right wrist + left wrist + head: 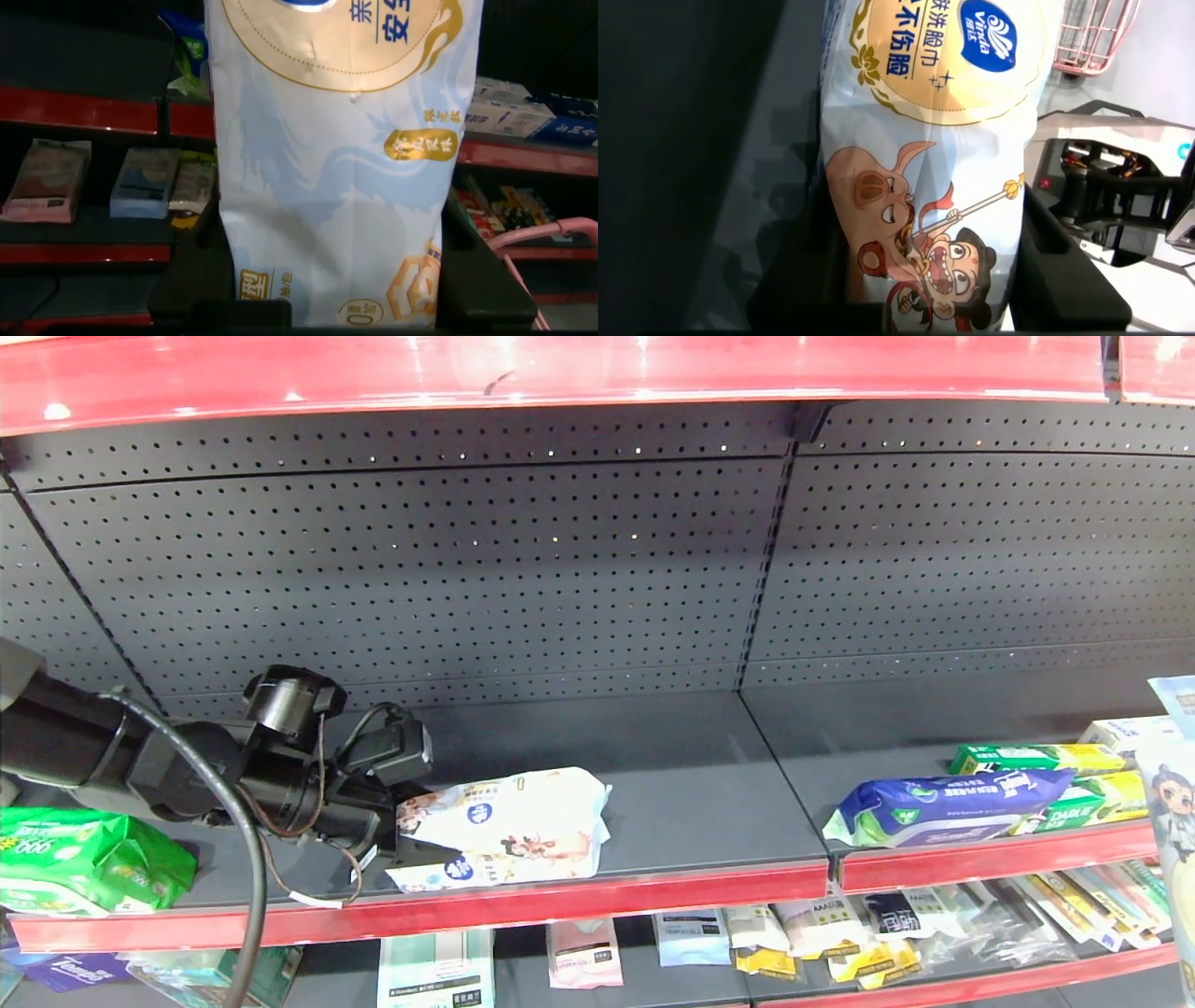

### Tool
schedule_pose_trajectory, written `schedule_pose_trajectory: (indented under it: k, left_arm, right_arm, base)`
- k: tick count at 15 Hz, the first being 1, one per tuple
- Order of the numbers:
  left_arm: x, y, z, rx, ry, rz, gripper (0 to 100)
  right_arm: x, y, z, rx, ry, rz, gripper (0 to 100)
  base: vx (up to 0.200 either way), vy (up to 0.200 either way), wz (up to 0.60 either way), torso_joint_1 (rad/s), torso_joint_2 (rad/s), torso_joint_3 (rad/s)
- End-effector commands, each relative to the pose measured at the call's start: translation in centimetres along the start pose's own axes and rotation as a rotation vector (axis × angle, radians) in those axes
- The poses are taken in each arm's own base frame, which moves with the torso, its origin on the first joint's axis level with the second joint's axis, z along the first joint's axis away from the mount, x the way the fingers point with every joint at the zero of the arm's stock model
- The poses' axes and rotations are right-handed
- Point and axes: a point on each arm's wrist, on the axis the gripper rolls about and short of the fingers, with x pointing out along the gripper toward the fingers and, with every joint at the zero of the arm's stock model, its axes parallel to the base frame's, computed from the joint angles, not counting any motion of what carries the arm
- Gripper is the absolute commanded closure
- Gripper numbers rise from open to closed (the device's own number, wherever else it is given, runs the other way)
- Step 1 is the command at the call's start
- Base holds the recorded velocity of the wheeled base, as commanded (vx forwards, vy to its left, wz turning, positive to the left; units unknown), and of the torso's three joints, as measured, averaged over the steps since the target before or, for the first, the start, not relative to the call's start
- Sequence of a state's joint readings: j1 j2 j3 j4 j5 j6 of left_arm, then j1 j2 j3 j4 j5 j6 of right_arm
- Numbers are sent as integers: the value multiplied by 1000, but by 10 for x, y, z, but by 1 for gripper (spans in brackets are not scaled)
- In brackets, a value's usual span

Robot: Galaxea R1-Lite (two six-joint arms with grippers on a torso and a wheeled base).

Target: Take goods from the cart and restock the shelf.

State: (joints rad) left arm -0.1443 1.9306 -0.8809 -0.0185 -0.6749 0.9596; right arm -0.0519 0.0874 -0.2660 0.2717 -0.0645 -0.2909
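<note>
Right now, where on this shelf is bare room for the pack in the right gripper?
Bare shelf lies between the white pack in the left gripper and the blue pack, and behind both to the pegboard. Crowded: the right end, with green boxes.

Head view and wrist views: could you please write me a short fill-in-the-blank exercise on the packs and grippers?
The left gripper holds the cartoon pack, which lies on the ___.
The leftmost pack there is ___.
The right gripper is ___ on a pale pack.
Missing: shelf; green; shut.
</note>
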Motion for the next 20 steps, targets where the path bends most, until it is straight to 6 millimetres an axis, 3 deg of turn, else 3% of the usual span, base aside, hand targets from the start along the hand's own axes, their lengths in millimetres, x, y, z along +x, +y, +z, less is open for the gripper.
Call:
schedule_pose_trajectory:
  k: [1, 7, 8, 20]
  left_arm:
    - [1, 0, -1, -4, 9, 1, 100]
    - [0, 0, -2, -9, 15, 4, 100]
    - [1, 0, -1, -7, 14, 4, 0]
    - [-26, -4, 27, -98, -111, 26, 0]
  right_arm:
    - [0, 0, 0, -1, 2, -1, 100]
    - [0, 0, 0, -1, 4, -1, 100]
    - [0, 0, 0, -1, 4, -1, 100]
    - [5, 3, -10, -4, 41, 14, 100]
  base:
    - [0, 0, 0, 0, 0, 0]
    - [0, 0, 0, 0, 0, 0]
    - [0, 0, 0, 0, 0, 0]
    - [0, 0, 0, 0, 0, 0]
